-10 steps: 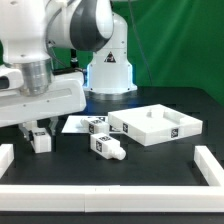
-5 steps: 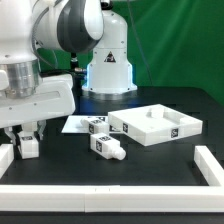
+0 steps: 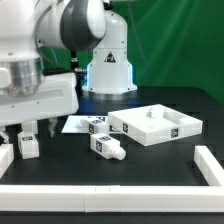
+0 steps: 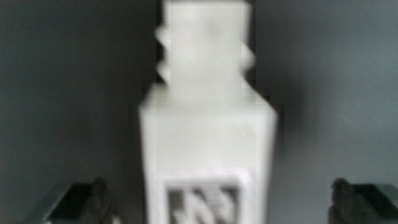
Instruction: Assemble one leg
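Observation:
A white leg [image 3: 28, 146] with a tag lies on its side on the black table at the exterior view's left. My gripper [image 3: 30, 133] hangs just over it, one finger on each side. In the wrist view the leg [image 4: 205, 115] fills the middle, and both dark fingertips [image 4: 77, 200] stand well apart from its sides. The gripper [image 4: 217, 205] is open and touches nothing. A second leg [image 3: 108, 147] lies on its side in the middle of the table. Another leg [image 3: 97, 124] lies further back beside the tabletop.
The large white rimmed tabletop [image 3: 155, 126] sits at the exterior view's right. The marker board [image 3: 76, 125] lies flat behind the legs. Low white walls run along the front [image 3: 110, 196], the right [image 3: 210, 165] and the left [image 3: 5, 157]. The robot base [image 3: 108, 70] stands behind.
My gripper carried the leg toward the exterior view's left, set it on the table near the left wall, and its fingers have spread away from the leg.

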Robot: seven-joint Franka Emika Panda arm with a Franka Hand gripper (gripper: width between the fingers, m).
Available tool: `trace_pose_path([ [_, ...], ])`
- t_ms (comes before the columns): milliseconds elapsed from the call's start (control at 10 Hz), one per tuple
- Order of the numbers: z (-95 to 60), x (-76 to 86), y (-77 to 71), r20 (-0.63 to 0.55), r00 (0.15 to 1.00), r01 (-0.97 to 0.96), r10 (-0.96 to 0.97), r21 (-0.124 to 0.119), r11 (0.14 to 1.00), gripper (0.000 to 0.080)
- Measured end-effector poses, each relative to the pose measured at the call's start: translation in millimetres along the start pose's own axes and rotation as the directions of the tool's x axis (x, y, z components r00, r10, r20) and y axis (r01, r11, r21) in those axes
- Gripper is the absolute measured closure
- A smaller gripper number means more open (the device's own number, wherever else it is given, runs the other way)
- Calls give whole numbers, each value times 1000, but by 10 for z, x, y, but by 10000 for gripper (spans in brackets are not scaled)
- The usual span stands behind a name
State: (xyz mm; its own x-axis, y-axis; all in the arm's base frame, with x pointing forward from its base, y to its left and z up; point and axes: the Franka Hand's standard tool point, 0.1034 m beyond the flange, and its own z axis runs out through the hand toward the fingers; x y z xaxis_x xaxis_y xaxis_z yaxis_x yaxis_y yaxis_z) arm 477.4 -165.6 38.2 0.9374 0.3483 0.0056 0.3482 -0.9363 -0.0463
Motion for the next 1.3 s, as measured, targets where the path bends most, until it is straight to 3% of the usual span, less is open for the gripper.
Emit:
trace_pose_path([
  [300,-213,416,-405,-10,996,-87,87,9,996,151],
  [600,-12,739,-1099,-5,989,-147,147,14,989,150],
  [700,68,787,-1252,-15,992,-124,124,9,992,150],
  [1000,312,577,-1326,-19,994,-110,109,-13,994,150],
  [1200,374,408,-1197,-5,996,-87,87,-15,996,150],
  [1300,373,422,-1216,-6,996,-87,87,-14,996,150],
])
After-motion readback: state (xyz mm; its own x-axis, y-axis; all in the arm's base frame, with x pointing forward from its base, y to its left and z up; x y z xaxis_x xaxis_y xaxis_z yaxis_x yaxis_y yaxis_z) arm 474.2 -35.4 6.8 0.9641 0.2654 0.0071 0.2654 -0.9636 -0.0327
